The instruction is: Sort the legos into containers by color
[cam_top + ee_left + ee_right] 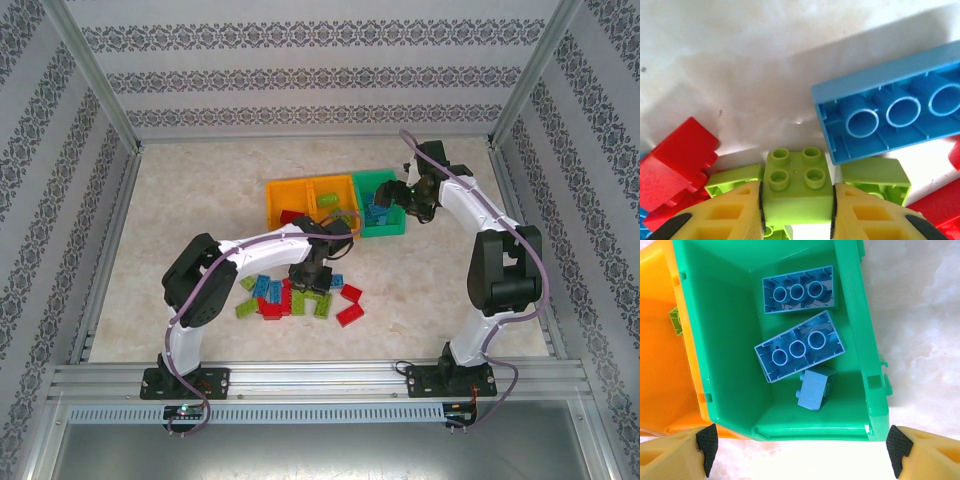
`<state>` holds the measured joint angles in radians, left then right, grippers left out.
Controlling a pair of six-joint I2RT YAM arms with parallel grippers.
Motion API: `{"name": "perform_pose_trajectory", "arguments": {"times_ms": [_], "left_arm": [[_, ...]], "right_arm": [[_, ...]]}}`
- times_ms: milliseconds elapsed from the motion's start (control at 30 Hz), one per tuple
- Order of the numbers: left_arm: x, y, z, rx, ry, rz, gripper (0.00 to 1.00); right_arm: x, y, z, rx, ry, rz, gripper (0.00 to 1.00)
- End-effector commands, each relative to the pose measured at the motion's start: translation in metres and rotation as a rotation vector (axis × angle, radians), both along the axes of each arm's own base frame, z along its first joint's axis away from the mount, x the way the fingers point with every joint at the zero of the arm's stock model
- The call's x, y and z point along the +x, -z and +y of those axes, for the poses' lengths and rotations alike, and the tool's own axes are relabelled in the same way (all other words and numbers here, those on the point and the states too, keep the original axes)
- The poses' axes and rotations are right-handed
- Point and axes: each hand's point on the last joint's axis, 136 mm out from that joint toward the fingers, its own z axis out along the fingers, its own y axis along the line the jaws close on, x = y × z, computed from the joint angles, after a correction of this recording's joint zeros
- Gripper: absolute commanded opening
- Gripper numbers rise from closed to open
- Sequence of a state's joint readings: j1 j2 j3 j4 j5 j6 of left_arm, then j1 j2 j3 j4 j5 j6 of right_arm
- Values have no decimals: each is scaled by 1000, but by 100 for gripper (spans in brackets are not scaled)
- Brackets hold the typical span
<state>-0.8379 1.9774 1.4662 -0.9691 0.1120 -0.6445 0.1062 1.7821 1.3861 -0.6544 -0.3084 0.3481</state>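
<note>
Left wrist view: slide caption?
Left claw pinches a green brick, with a blue brick and a red brick beside it.

Pale marbled tabletop [200,200] — patterned wall panels [300,70], aluminium frame rail [300,378] around.

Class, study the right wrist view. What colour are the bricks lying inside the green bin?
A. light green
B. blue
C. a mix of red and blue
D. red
B: the three blue bricks are all that lie on the floor of the green bin.
</note>
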Motion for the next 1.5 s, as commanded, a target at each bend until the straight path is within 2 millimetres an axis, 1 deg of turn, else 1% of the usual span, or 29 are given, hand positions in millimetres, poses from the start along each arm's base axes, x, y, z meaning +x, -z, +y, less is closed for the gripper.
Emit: {"name": "perform_pose_trajectory", "arguments": {"times_ms": [0,267,333,433,533,667,800,867,933,1033,1133,1200,1300,1367,1467], "left_arm": [[9,-20,2,37,6,-65,33],[24,-43,0,45,7,-128,33],[30,-51,-2,42,3,-156,33],[46,-68,-5,23,-5,-205,33],[69,-83,-7,-10,-27,-256,32],[110,-99,-17,-91,-59,-329,32],[151,-105,-29,-164,-88,-360,31],[168,-107,-32,-185,-97,-372,31],[185,-105,-32,-201,-115,-376,31],[205,-96,-28,-216,-155,-372,31],[220,-92,-26,-241,-185,-381,32],[228,-90,-30,-278,-196,-389,33],[237,-89,-38,-316,-207,-399,34],[239,-83,-40,-317,-216,-392,35],[240,-79,-40,-316,-227,-387,40]], "right_arm": [[1,-8,-3,-2,-12,-28,90],[-2,-6,-4,-3,-12,-27,90],[-2,-7,-4,-6,-10,-29,90],[-4,-7,-6,-12,-8,-32,90],[-6,-7,-7,-17,-7,-32,91],[-8,-7,-7,-13,-3,-31,91],[-13,-9,-6,-1,-13,-40,91],[-19,-10,-3,12,-25,-46,90],[-27,-10,2,34,-56,-50,90],[-47,-7,13,54,-136,-54,89],[-72,-3,28,60,-243,-48,88],[-94,2,41,44,-335,-34,88],[-127,14,58,13,-456,-4,88],[-146,21,67,0,-518,17,88],[-168,26,81,-11,-601,27,88]]}}
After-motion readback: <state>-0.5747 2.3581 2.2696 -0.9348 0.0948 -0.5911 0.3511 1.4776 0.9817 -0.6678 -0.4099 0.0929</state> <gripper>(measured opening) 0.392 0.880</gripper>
